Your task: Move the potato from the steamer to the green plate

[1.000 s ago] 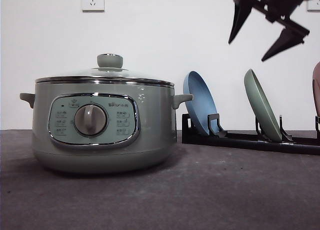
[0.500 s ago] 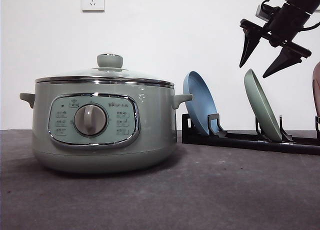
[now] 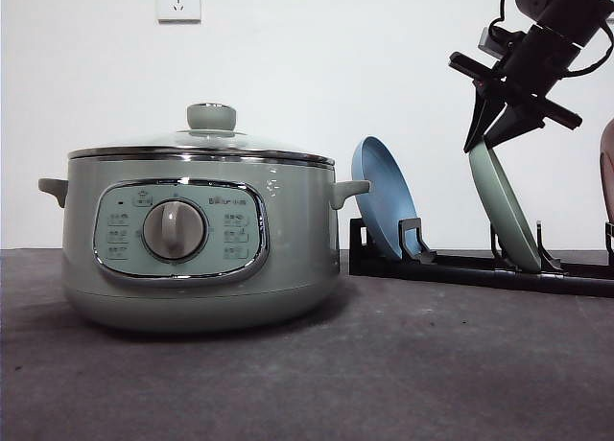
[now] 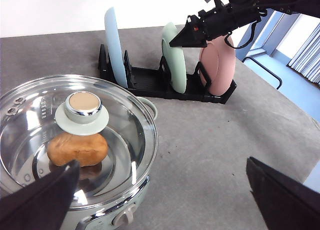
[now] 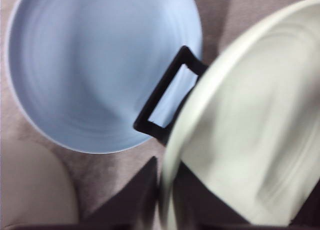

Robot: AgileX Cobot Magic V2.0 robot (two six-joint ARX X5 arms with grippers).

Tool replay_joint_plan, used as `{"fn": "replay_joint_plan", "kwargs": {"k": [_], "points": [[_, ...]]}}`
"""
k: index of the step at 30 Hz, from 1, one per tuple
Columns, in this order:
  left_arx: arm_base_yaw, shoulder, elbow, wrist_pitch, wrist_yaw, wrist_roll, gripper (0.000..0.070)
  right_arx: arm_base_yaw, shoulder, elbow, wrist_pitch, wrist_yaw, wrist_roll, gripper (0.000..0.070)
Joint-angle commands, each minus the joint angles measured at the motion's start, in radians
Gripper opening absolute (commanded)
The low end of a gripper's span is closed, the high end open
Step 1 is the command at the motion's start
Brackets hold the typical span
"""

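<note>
While racked upright, green plate (image 3: 504,206) rim between right hand (image 3: 487,141) fingers

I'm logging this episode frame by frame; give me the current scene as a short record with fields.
potato: orange-brown lumpy potato inside the steamer, under the lid
steamer: pale sage-green round pot, glass lid on
green plate: pale mint plate on edge in the black rack, between the blue plate and the pink plate
right gripper: at the green plate's top rim, fingers either side of it; grip cannot be told
left gripper: open, above the steamer
</note>
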Motion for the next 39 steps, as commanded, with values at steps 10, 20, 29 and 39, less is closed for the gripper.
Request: {"fn": "replay_joint_plan", "kwargs": {"k": [10,20,29,39], "points": [[-0.005,0.005,0.024,-0.013,0.005,0.002,0.0676,-0.015,-0.108,0.059,0.009,-0.084,0.031,0.0007],[-0.005,0.005,0.024,-0.013,0.005,0.013,0.0676,0.048,-0.392,0.060,-0.187,-0.140,-0.113,0.0007],[-0.005,0.005,0.024,-0.012,0.005,0.031,0.0676,0.251,-0.669,0.009,-0.415,0.069,-0.246,0.0007],[-0.005,0.005,0.024,-0.010,0.005,0.032,0.0676,0.532,-0.937,-0.299,-0.496,0.300,-0.201,0.0006]]}}
